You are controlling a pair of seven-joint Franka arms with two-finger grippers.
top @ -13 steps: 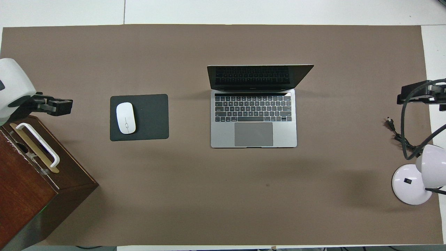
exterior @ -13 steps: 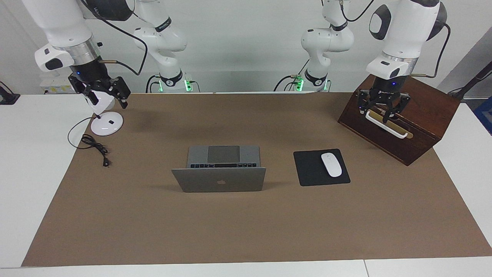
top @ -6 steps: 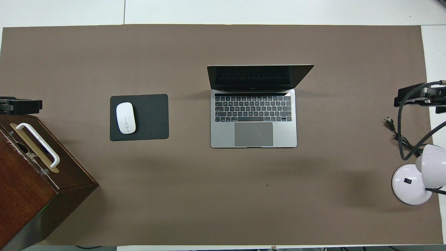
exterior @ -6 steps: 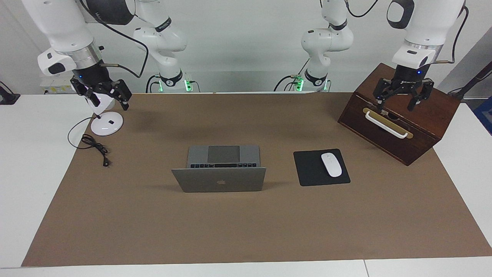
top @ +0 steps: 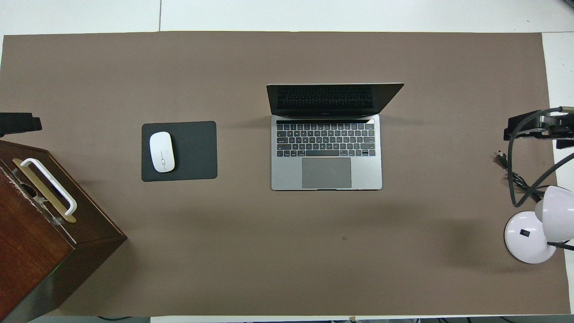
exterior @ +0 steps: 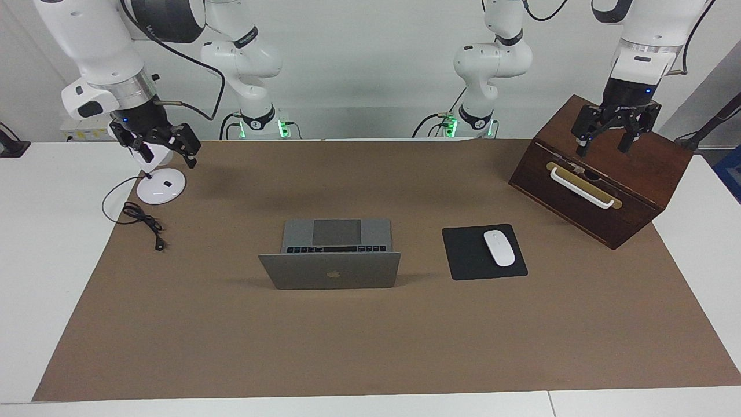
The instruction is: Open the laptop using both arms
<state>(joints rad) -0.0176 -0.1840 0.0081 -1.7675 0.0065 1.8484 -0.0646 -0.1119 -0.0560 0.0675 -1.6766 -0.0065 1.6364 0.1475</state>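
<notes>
The silver-grey laptop stands open in the middle of the brown mat, lid upright, with its dark keyboard and grey trackpad facing the robots. My left gripper hangs open and empty just beyond the far edge of the wooden box, well away from the laptop. My right gripper is up in the air beyond the white desk lamp, open and holding nothing. Neither gripper touches the laptop.
A dark wooden box with a white handle sits at the left arm's end. A black mouse pad carries a white mouse beside the laptop. The desk lamp and its black cable lie at the right arm's end.
My left gripper has risen from in front of the box's white handle to just beyond the box's far edge. The right gripper has sunk slightly beyond the lamp. The laptop has not moved.
</notes>
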